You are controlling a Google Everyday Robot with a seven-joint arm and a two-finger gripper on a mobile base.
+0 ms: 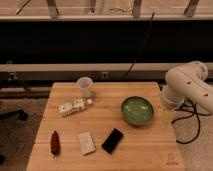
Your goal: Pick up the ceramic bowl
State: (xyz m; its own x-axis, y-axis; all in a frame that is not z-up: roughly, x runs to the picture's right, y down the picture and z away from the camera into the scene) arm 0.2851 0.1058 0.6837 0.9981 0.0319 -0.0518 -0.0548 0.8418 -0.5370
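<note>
Nothing's done yet: the green ceramic bowl (137, 110) sits untouched on the bench (150, 150), the claw (171, 100) spread wide, empty, just off its right edge.

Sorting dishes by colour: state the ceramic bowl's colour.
Ceramic bowl: glossy green, darker rim, camera view. Tool at its right.

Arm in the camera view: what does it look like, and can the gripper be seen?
The arm is glossy white, built of thick rounded segments with bulbous joints; black cables loop beneath it. Small dark dots show. The gripper is visible at the arm's end, just right of the green bowl.
</note>
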